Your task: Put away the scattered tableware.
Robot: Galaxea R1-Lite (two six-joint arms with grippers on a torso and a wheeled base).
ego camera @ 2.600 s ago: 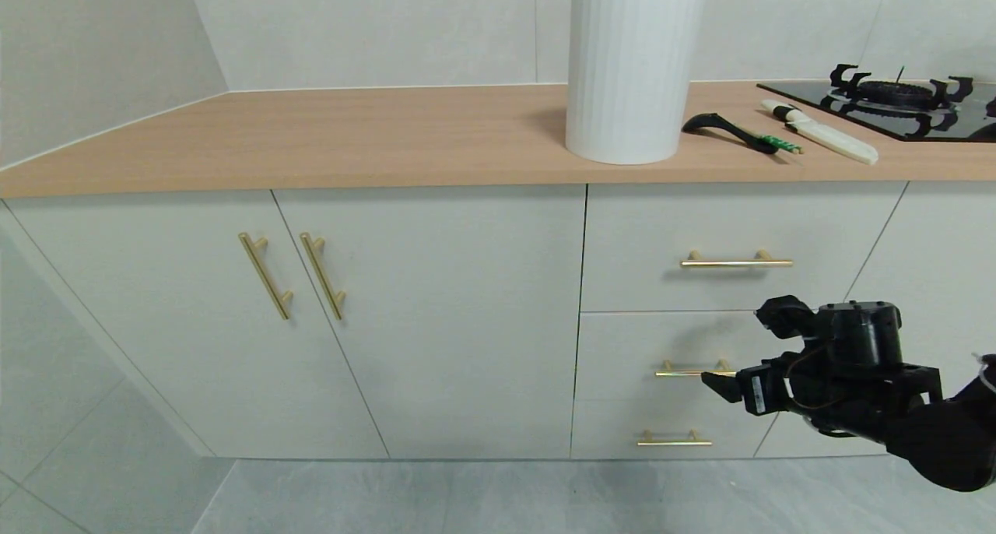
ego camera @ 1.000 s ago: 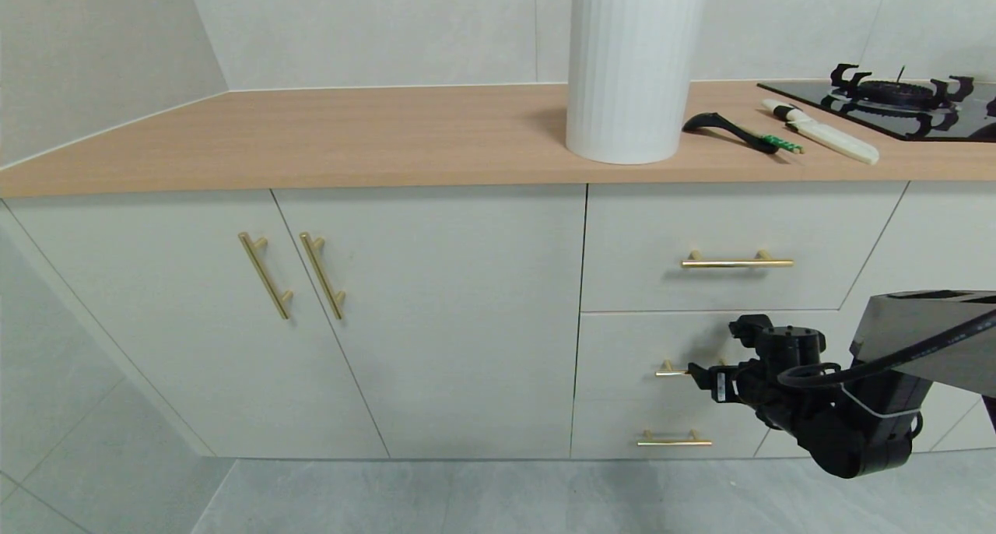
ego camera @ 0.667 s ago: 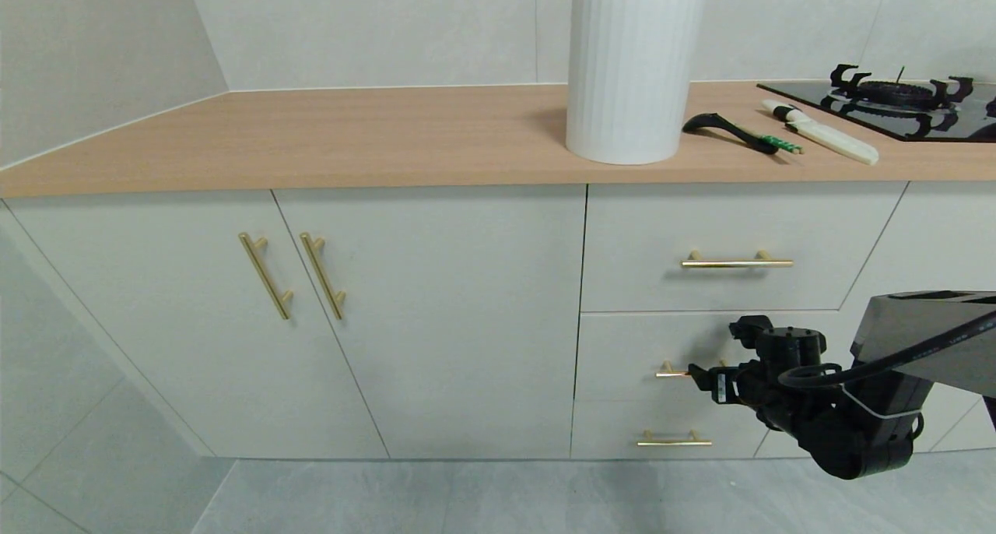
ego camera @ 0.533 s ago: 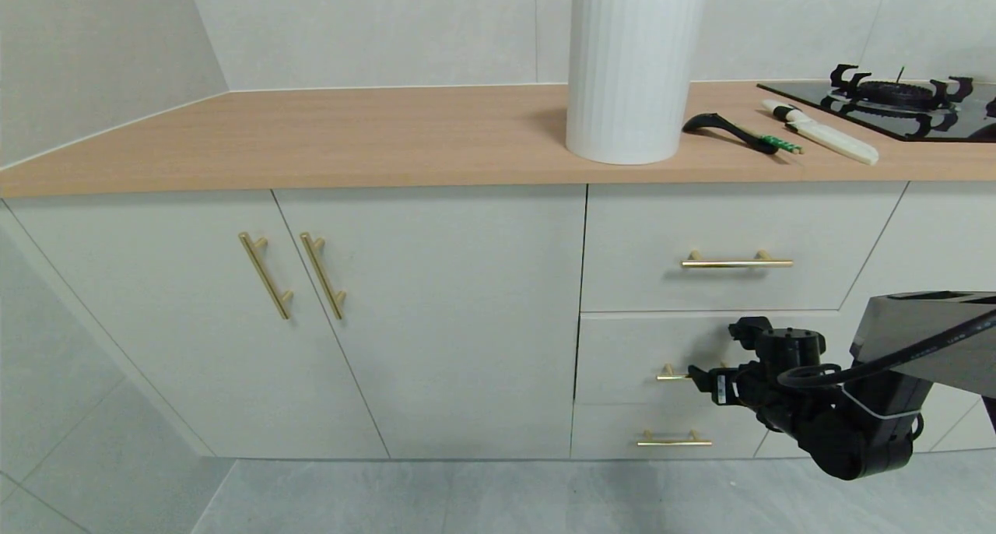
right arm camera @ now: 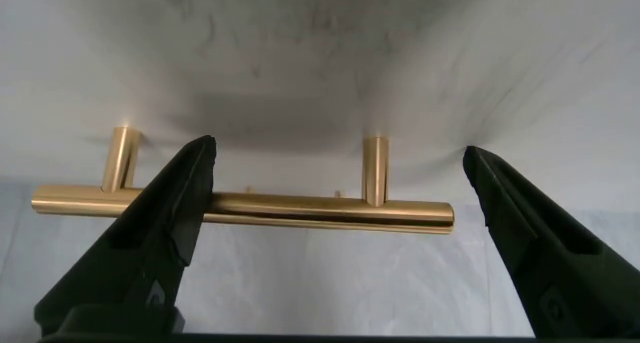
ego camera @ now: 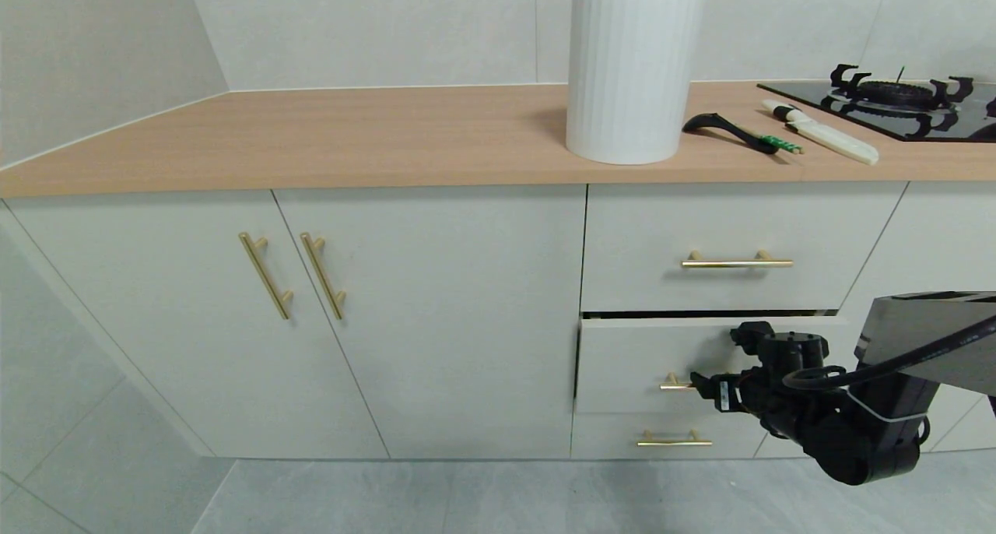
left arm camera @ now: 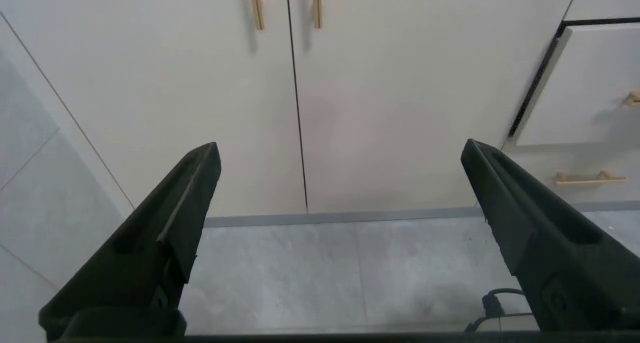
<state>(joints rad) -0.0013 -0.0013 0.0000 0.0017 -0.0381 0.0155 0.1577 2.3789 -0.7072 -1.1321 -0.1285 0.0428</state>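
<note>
Middle drawer (ego camera: pixel 634 355) ajar, right gripper (ego camera: pixel 698 381) at its handle (right arm camera: pixel 300 211), tableware up on the counter (ego camera: pixel 350 137).
Jaws spread wide here, the round brass bar running across between them on two short posts, and whether a finger touches it I cannot tell. A dark gap shows along the drawer's top edge. Up above, the black spoon (ego camera: pixel 731 131) with a green-striped grip and the white knife (ego camera: pixel 821 133) lie side by side on the smooth wood, between a tall ribbed white vase (ego camera: pixel 629 67) and the glossy black stove (ego camera: pixel 895 102). The left gripper (left arm camera: pixel 340 158) hangs low, jaws apart, over grey floor tiles (left arm camera: pixel 330 273) before the matte pale cupboard doors (left arm camera: pixel 400 93).
</note>
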